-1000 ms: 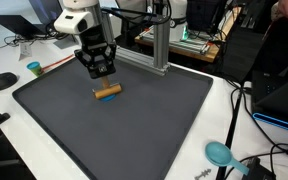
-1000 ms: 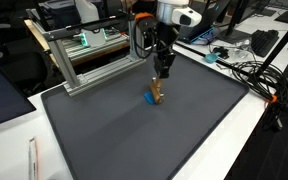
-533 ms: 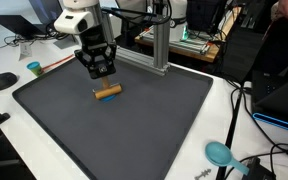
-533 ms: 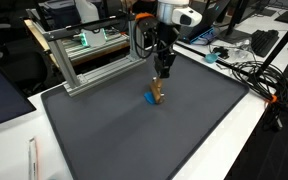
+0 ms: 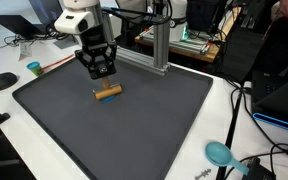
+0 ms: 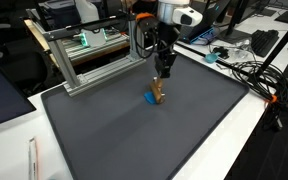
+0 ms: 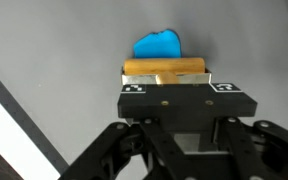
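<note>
Dark mat (image 5: pixel 134 120) | tool (image 5: pixel 101 72) narrow, holding wood cylinder (image 5: pixel 108 92) w/ blue bit (image 7: pixel 158 46) | no legible labels

tan roll and blue piece at the gripper

the roll (image 5: pixel 108 92) is a short tan cylinder held by its handle in the gripper (image 5: pixel 100 70). a small blue piece (image 7: pixel 158 46) sits right against its far side; whether they are joined is unclear.

Wrist view: wooden piece (image 7: pixel 164 70) partly hidden behind jaws.
</note>
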Controlling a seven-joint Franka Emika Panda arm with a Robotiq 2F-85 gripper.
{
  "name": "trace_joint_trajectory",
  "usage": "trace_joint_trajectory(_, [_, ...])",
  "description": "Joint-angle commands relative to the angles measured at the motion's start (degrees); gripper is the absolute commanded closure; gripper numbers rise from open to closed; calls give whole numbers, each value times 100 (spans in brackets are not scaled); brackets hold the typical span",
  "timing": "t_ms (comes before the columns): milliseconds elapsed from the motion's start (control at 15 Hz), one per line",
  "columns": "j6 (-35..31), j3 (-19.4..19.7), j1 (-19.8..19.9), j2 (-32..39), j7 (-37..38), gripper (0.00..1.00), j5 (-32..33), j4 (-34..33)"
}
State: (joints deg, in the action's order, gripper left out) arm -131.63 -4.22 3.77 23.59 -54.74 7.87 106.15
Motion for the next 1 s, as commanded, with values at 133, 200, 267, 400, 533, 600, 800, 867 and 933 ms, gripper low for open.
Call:
trace_joint_trajectory(133, [-217,-139,58,318,-136,77,-290,-44])
trace_joint_trajectory(200, [-221,-144,57,317,-139,77,-291,-43])
trace_joint_trajectory(267, [-225,-147,54,318,-135,77,-287,-42])
trace_joint_trajectory(400, [-230,-132,35,322,-102,77,-235,-38])
trace_joint_trajectory(533, [-212,-60,-4,327,-39,77,-71,-11])
trace_joint_trajectory(600, [-215,-13,-23,332,13,77,19,-1])
trace_joint_trajectory(800, [-162,76,-15,335,27,77,160,18])
trace_joint_trajectory(867, [-156,99,-25,337,43,77,204,25])
trace_joint_trajectory(933, [-149,126,-43,345,68,77,270,32])
